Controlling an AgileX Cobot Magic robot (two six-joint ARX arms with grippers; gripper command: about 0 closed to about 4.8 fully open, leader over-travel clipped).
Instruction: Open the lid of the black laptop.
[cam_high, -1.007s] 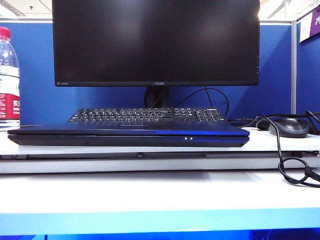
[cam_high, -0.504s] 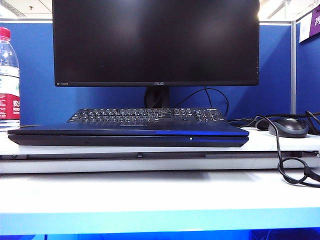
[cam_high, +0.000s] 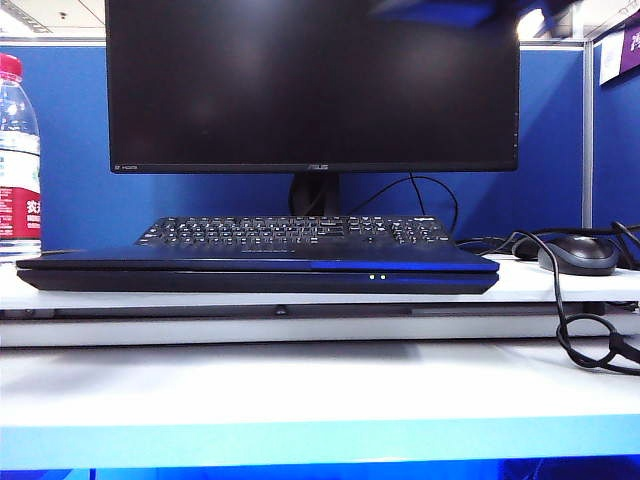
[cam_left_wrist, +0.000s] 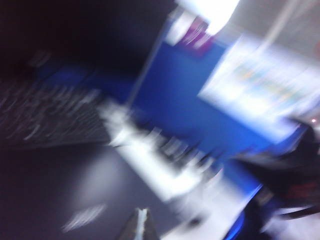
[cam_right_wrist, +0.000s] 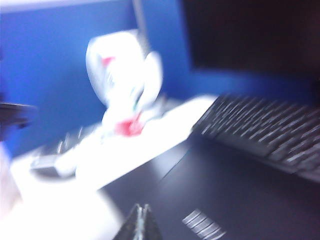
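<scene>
The black laptop (cam_high: 250, 281) lies closed on the white desk, two small white lights (cam_high: 376, 277) on its front edge. Its lid (cam_high: 200, 259) rests flat on the base. Both wrist views are motion-blurred. My left gripper (cam_left_wrist: 141, 210) is shut and empty, hovering above the dark lid (cam_left_wrist: 60, 190). My right gripper (cam_right_wrist: 141, 206) is also shut and empty, over the lid (cam_right_wrist: 235, 200) near a striped label (cam_right_wrist: 202, 224). A blurred dark shape (cam_high: 440, 10) at the top of the exterior view looks like part of an arm; I cannot tell which.
Behind the laptop are a black keyboard (cam_high: 295, 230) and a large ASUS monitor (cam_high: 312, 85). A water bottle (cam_high: 17, 160) stands at the left, and a mouse (cam_high: 577, 254) with looping cables (cam_high: 590, 340) at the right. Blue partitions enclose the desk.
A blurred dark shape has come in at the top right of the exterior view. The laptop stays closed; its front lights went from two to one and back.
</scene>
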